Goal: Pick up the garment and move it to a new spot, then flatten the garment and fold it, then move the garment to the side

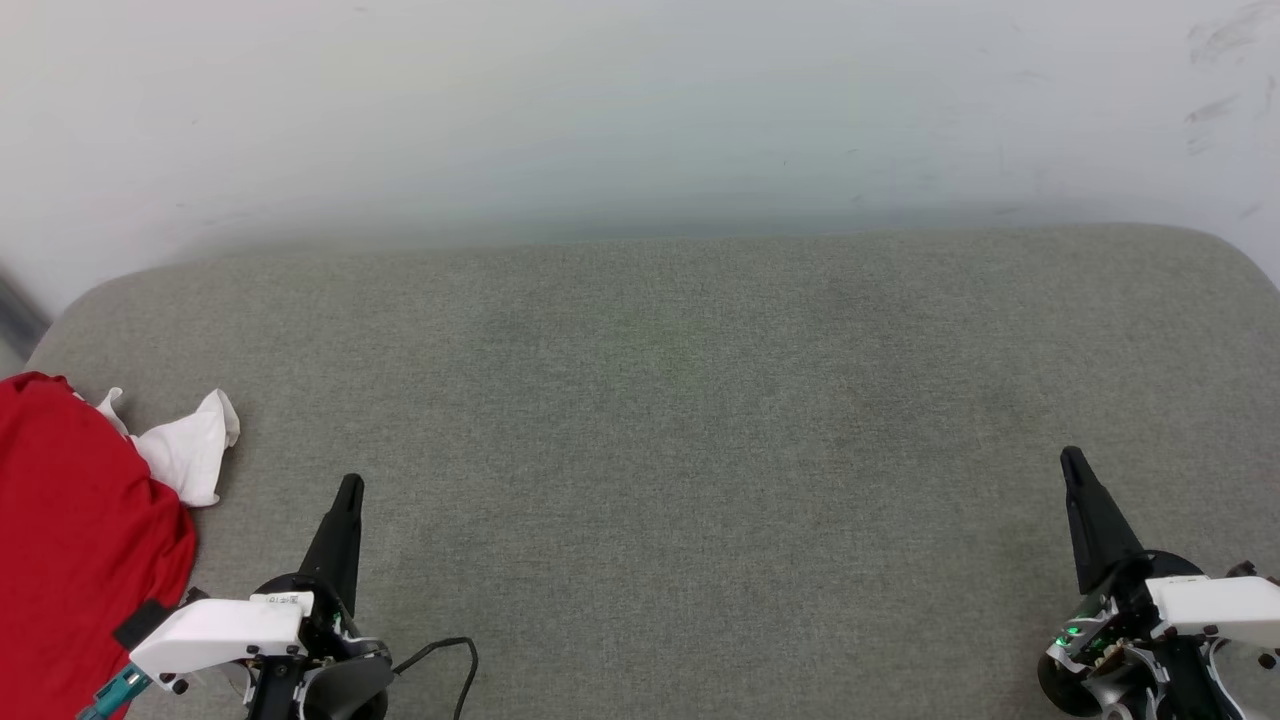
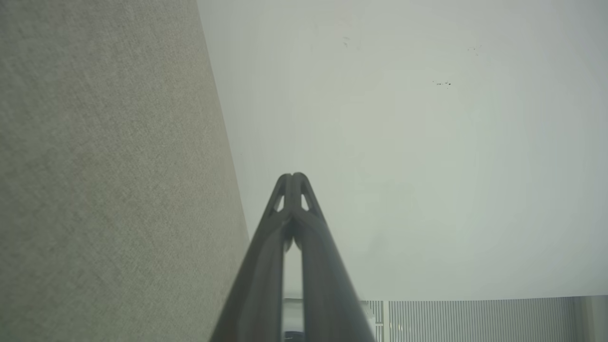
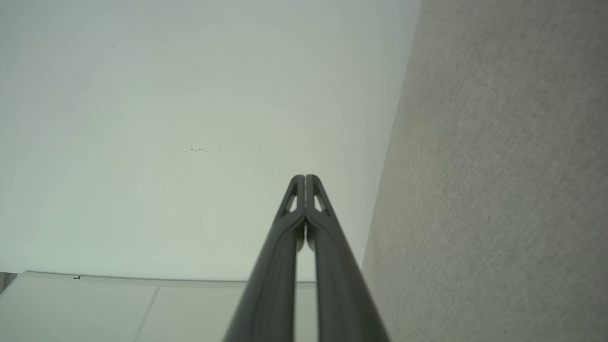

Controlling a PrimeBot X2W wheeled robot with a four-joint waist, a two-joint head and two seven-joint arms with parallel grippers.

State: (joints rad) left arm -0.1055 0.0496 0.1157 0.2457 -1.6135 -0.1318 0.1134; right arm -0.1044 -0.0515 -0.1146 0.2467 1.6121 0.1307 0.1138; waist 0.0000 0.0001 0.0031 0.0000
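The red jersey T-shirt [image 1: 85,530] lies bunched just left of the left tool [image 1: 350,487], well apart from the right tool [image 1: 1072,460]; both tools are pressed together, empty.

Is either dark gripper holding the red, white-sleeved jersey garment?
No, the garment lies on the grey fabric surface; left gripper and right gripper are shut, empty.

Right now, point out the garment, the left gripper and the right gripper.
Garment [image 1: 80,520]: head view, on its red body.
Left gripper [image 1: 350,487]: head view, at its shut fingertips.
Right gripper [image 1: 1072,460]: head view, at its shut fingertips.
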